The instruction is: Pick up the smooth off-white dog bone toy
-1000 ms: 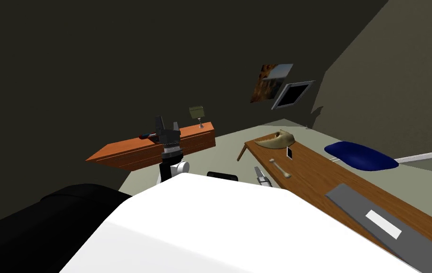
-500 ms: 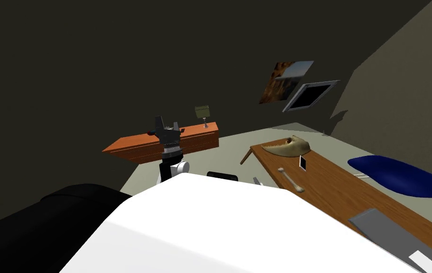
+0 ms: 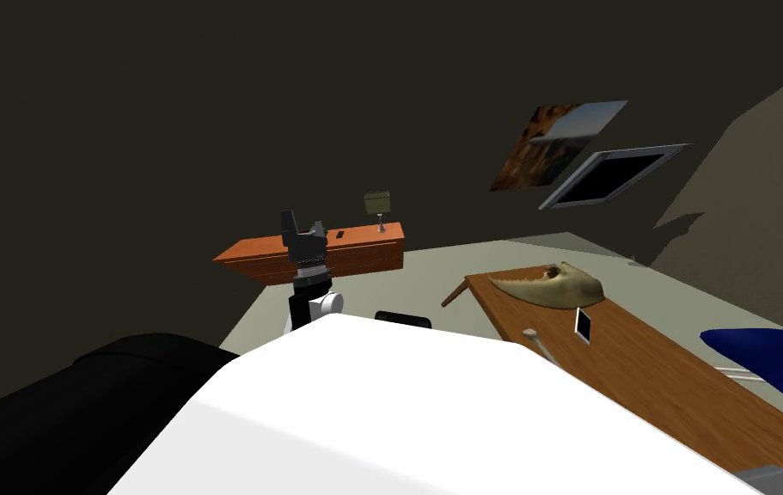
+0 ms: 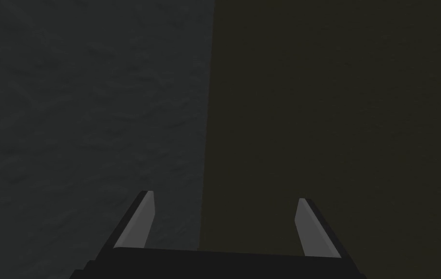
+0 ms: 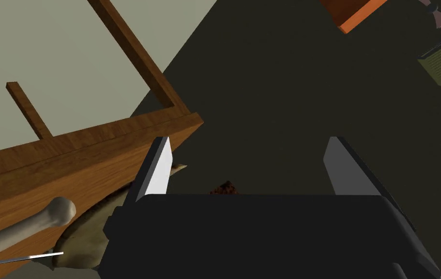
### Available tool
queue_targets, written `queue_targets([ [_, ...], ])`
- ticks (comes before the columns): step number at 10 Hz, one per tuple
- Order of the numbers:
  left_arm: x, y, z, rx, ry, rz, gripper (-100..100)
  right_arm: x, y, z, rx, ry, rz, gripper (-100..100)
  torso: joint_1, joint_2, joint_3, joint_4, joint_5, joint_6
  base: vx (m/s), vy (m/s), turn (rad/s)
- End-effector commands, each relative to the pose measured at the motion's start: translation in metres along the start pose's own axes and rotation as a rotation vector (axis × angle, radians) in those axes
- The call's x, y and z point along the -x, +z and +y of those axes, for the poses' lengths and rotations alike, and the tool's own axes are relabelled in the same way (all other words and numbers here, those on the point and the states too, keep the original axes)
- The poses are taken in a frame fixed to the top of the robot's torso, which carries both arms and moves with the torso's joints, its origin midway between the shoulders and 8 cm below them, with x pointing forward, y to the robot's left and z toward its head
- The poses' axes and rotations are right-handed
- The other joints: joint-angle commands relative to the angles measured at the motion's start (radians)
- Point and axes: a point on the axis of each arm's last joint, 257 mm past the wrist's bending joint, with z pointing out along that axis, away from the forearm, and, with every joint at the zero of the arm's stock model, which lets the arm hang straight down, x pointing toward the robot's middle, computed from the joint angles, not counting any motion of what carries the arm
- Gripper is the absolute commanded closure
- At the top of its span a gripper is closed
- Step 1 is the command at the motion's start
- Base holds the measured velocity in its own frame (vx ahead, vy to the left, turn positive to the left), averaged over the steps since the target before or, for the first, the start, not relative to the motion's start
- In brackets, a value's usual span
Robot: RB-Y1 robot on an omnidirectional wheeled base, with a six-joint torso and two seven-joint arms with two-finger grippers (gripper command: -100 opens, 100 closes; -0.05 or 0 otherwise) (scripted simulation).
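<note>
Off-white dog bone toy [image 5: 25, 227] on the wooden worktop [image 3: 639, 361], near its left edge.
Right claw [image 5: 248, 145] spread near it, not touching; left claw [image 4: 224, 196] spread, raised.

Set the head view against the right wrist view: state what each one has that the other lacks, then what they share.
Head view adds: the raised left claw, a wall picture, a dark framed panel, a blue cushion and the robot's own black arm.
Right wrist view adds: the right claw, open, with the bone toy's knobbed end beside its dark body.
Shared: the off-white bone toy, the wooden table, a tan shell-like piece, the orange sideboard and the lamp.
</note>
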Motion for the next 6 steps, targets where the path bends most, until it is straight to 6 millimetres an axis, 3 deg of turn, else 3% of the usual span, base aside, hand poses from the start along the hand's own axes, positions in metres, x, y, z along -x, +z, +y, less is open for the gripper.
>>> queue_targets([
  [1, 0.0, 0.0, 0.0, 0.0, 0.0, 0.0, 0, -0.028, -0.026, -0.03, -0.07, -0.039, 0.083, -100, 0.0, 0.0, 0.0, 0.0, 0.0, 0.0, 0.09, -0.006, 0.283],
  [2, 0.0, 0.0, 0.0, 0.0, 0.0, 0.0, 0, -0.032, -0.03, -0.036, -0.084, -0.038, 0.093, -100, 0.0, -0.001, 0.0, 0.0, 0.0, -0.001, 0.081, -0.018, 0.17],
  [3, 0.0, 0.0, 0.0, 0.0, 0.0, 0.0, 0, -0.054, -0.055, -0.061, -0.141, -0.071, 0.168, -100, 0.0, 0.0, 0.0, 0.0, 0.0, 0.0, 0.084, -0.018, 0.264],
  [4, 0.0, 0.0, 0.0, 0.0, 0.0, 0.0, 0, -0.056, -0.058, -0.065, -0.149, -0.071, 0.173, -100, -0.001, 0.0, 0.0, 0.0, 0.0, 0.0, 0.074, -0.017, 0.149],
  [6, 0.0, 0.0, 0.0, 0.0, 0.0, 0.0, 0, -0.093, -0.115, -0.112, -0.258, -0.133, 0.324, -100, -0.001, 0.0, 0.0, 0.0, 0.0, -0.001, 0.093, -0.021, 0.372],
])
